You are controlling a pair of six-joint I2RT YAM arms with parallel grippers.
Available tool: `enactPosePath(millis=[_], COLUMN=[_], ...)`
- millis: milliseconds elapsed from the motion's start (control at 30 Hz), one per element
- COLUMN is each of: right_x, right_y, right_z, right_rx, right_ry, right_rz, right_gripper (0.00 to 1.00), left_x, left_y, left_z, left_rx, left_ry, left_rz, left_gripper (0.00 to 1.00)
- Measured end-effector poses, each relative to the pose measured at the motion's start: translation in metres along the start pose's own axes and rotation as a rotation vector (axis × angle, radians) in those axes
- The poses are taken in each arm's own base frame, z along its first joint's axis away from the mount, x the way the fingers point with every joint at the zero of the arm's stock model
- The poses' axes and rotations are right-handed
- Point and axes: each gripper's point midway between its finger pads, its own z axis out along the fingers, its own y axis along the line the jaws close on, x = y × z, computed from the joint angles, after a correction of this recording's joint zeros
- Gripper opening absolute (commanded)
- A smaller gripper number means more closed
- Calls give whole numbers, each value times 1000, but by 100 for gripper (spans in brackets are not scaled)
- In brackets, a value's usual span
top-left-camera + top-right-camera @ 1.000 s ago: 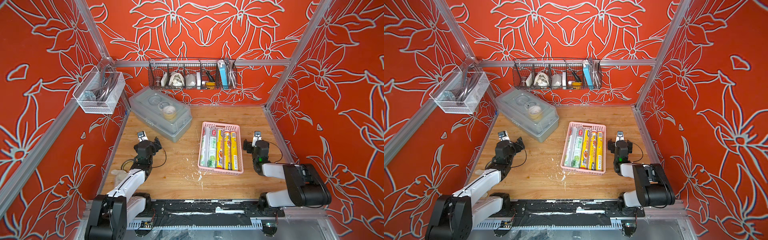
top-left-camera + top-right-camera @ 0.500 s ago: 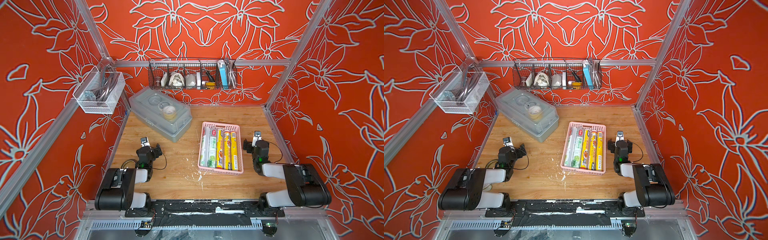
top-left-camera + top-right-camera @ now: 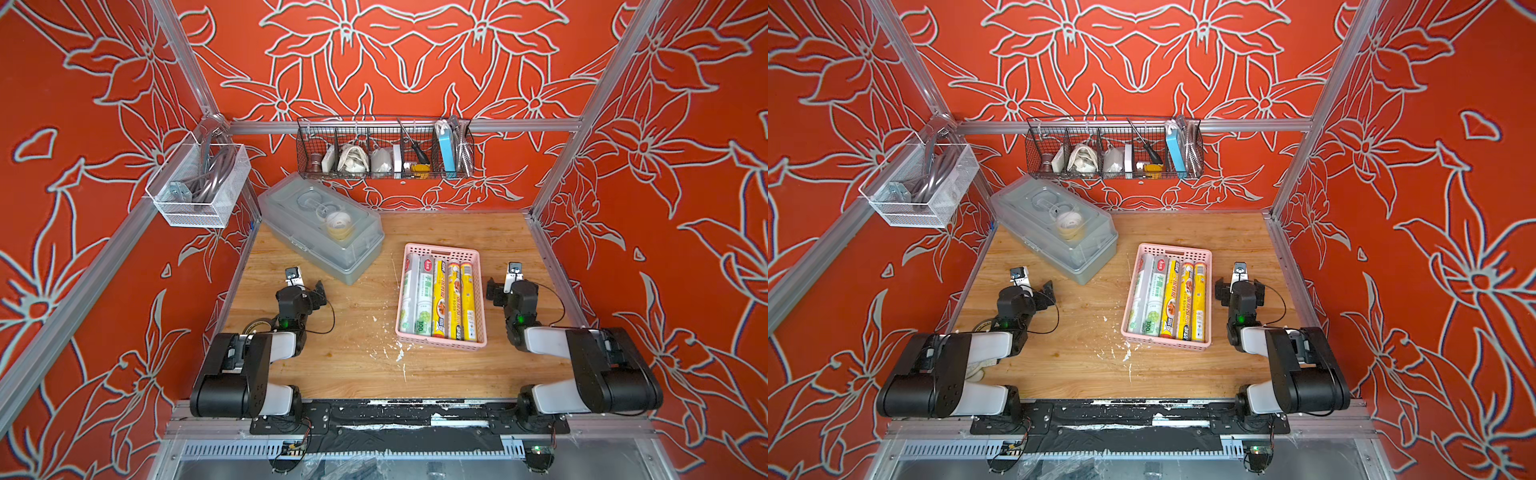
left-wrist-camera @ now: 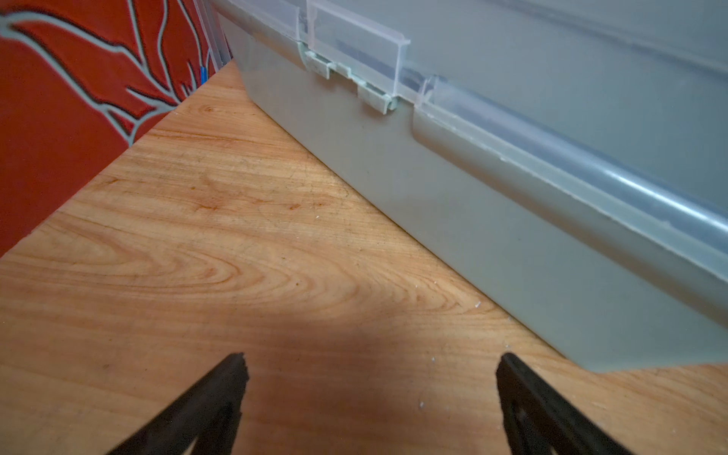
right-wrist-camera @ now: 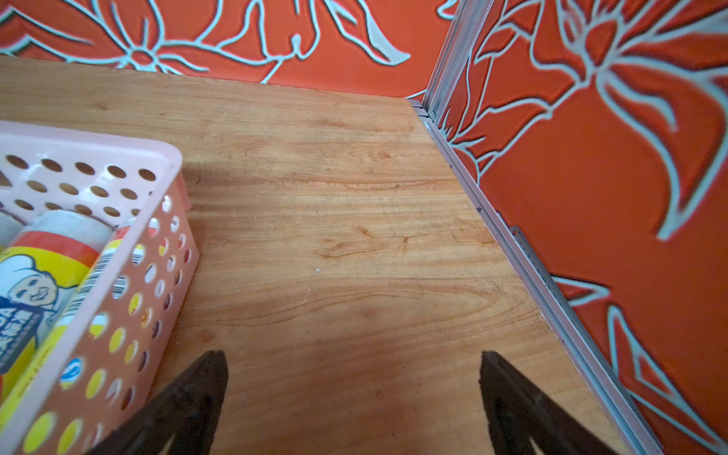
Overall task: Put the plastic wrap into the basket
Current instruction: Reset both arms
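Note:
The pink basket (image 3: 441,250) (image 3: 1173,250) stands right of the table's middle. In it lies the plastic wrap (image 3: 440,297) (image 3: 1169,297): two white-and-green rolls and three yellow ones, side by side. My left gripper (image 3: 305,286) (image 3: 1034,289) rests low at the front left, open and empty (image 4: 372,358) over bare wood. My right gripper (image 3: 512,286) (image 3: 1239,286) sits just right of the basket, also open and empty (image 5: 351,354). The right wrist view shows the basket's perforated wall (image 5: 130,252) and a yellow roll (image 5: 43,260) inside it.
A grey lidded box (image 3: 320,226) (image 4: 512,197) lies at the back left, close ahead of my left gripper, with a tape roll (image 3: 338,220) on its lid. A black wire basket (image 3: 384,149) hangs on the back wall. A white mesh basket (image 3: 199,187) hangs on the left wall.
My left arm has folded back and down to the front left, its gripper staying near the grey box. The right arm, the basket and the rolls have not moved.

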Motion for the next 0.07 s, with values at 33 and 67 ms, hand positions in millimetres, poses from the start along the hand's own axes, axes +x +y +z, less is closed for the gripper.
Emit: enactPosePath(millis=[33,67], right_x=[0,0], right_y=[0,0], right_z=[0,0], right_rx=[0,0], right_ry=[0,0], right_rz=[0,0], right_gripper=[100,100], left_x=[0,1], left_y=[0,-1], left_z=[0,0], left_rx=[1,2], left_ry=[2,3], left_rz=[2,4], left_gripper=[98,98])
